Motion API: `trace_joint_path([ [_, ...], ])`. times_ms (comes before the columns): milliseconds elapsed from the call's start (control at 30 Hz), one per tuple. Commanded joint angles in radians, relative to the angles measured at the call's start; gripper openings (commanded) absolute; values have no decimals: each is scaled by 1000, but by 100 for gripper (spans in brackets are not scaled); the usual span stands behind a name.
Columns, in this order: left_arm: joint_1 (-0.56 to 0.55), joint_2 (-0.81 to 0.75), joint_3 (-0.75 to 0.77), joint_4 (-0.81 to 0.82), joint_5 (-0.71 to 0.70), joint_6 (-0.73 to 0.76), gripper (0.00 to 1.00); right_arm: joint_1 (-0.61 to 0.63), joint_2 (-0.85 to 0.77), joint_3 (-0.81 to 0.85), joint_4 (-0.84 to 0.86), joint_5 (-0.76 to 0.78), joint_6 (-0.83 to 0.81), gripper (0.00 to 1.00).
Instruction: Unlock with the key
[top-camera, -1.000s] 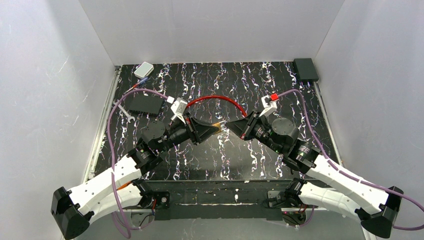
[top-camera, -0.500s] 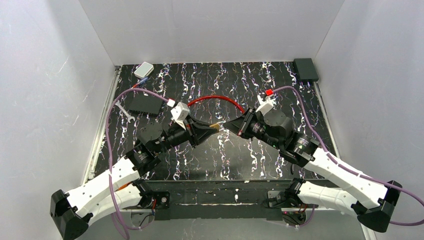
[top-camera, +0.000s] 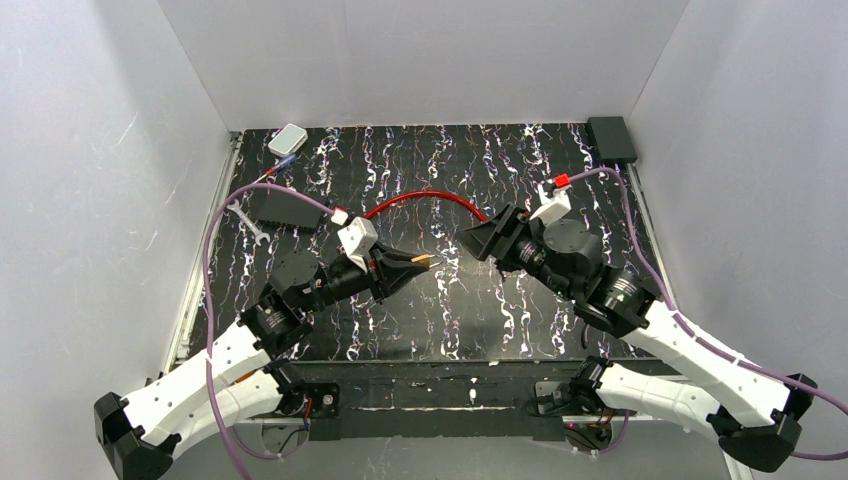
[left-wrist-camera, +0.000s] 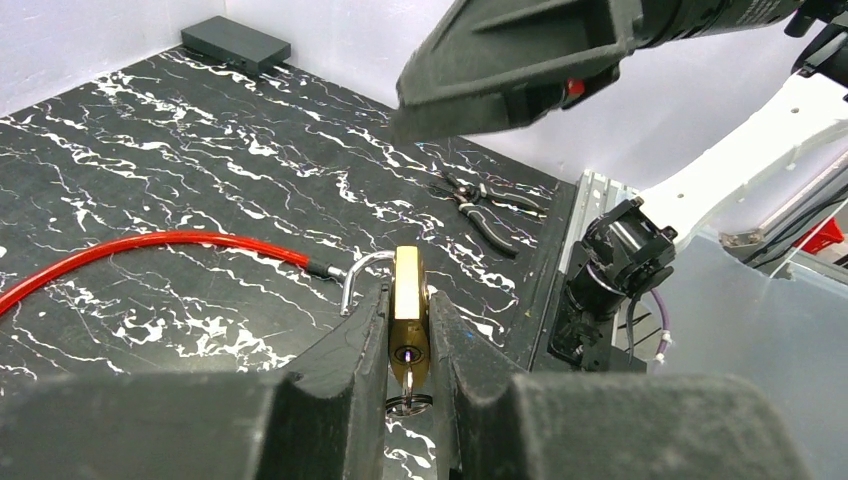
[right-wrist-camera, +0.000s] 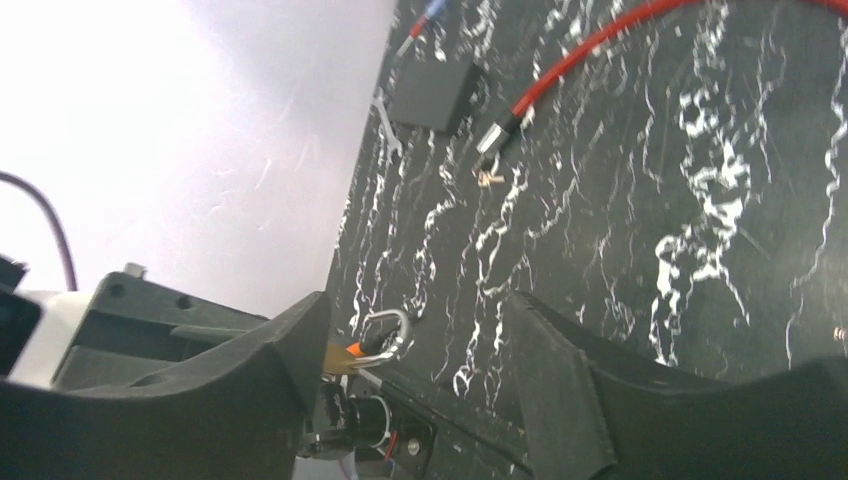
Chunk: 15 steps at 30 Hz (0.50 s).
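My left gripper is shut on a brass padlock, squeezing its flat sides. A key sits in the keyhole facing the camera, and a small ring hangs from it. The steel shackle curves left with one leg free of the body, and the red cable lies well below it. From above, the padlock pokes out of the left gripper. My right gripper is open and empty, apart from the lock and to its right. In the right wrist view the right gripper frames the shackle.
The red cable arcs across the mat's middle. A black box and a wrench lie at the left, a white box at the back left, a black box at the back right. Pliers lie near the front rail.
The right gripper has opened near the padlock's shackle and shifted slightly to the right. The left arm, still holding the padlock, has shifted slightly toward the front.
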Motion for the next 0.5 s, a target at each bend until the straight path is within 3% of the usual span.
trace_joint_path([
  [0, 0, -27, 11, 14, 33, -22, 0, -3, -32, 35, 145, 36, -142, 67],
  [167, 1, -23, 28, 8, 75, -49, 0, -3, 17, 52, 180, -9, -178, 53],
  [467, 1, -16, 44, -3, 103, -49, 0, -3, 203, 159, 127, -324, -184, 38],
])
